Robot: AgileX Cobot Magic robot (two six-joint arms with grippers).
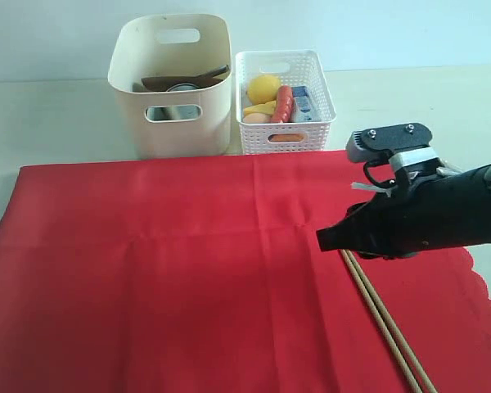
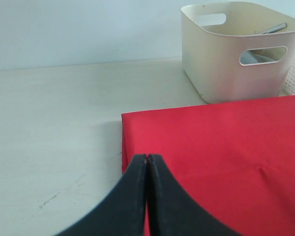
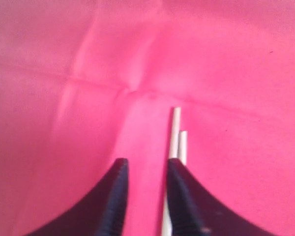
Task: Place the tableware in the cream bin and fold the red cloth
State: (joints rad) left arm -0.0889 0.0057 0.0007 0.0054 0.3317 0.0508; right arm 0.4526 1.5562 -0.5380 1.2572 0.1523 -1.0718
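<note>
The red cloth [image 1: 188, 270] lies spread flat across the table. On its right part rests the pair of chopsticks [image 1: 386, 326], side by side. My right gripper [image 1: 322, 238] hovers low over their far ends. In the right wrist view its jaws [image 3: 147, 163] stand open with only cloth between them, and the chopsticks [image 3: 175, 132] run under one finger. The cream bin [image 1: 172, 90] stands behind the cloth with dark wooden tableware [image 1: 184, 80] inside. My left gripper [image 2: 147, 158] is shut and empty above the cloth's corner [image 2: 137, 128]; the exterior view does not show it.
A white lattice basket [image 1: 311, 115] with food stands right of the cream bin [image 2: 221, 64]. A dark brown handle leans inside the bin. Bare pale table [image 2: 54, 123] lies left of the cloth. The cloth's scalloped edge [image 1: 484, 282] runs along the right.
</note>
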